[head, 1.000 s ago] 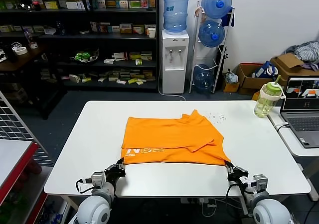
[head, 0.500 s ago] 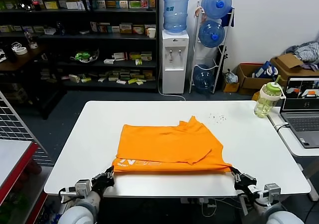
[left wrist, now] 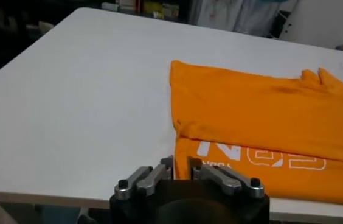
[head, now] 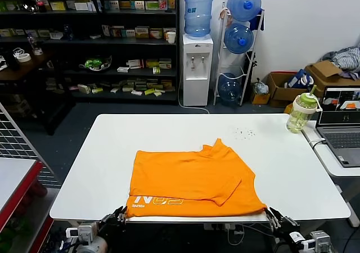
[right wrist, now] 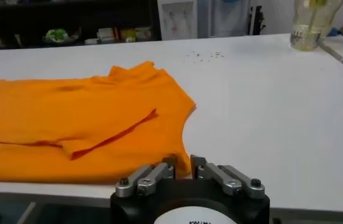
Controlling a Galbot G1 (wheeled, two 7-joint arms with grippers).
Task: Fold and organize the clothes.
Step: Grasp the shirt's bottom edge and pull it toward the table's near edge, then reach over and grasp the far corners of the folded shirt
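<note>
The bright orange T-shirt (head: 191, 180) lies folded on the white table (head: 107, 152), with its front hem at the table's near edge. White lettering (head: 160, 200) shows along the near left part. My left gripper (head: 119, 215) is by the table edge at the shirt's near left corner, opening at the hem (left wrist: 180, 163). My right gripper (head: 274, 216) is at the near right corner, opening at the hem (right wrist: 182, 161). The shirt also shows in the left wrist view (left wrist: 263, 115) and the right wrist view (right wrist: 68, 115). One sleeve is folded over the top.
A green-capped bottle (head: 301, 111) stands at the table's far right corner beside a laptop (head: 343, 126) on a side table. Small crumbs (head: 243, 132) lie behind the shirt. A red-edged table (head: 14, 174) stands at the left.
Both grippers have drawn back toward me, dragging the shirt to the near edge. The lettered strip now lies flat.
</note>
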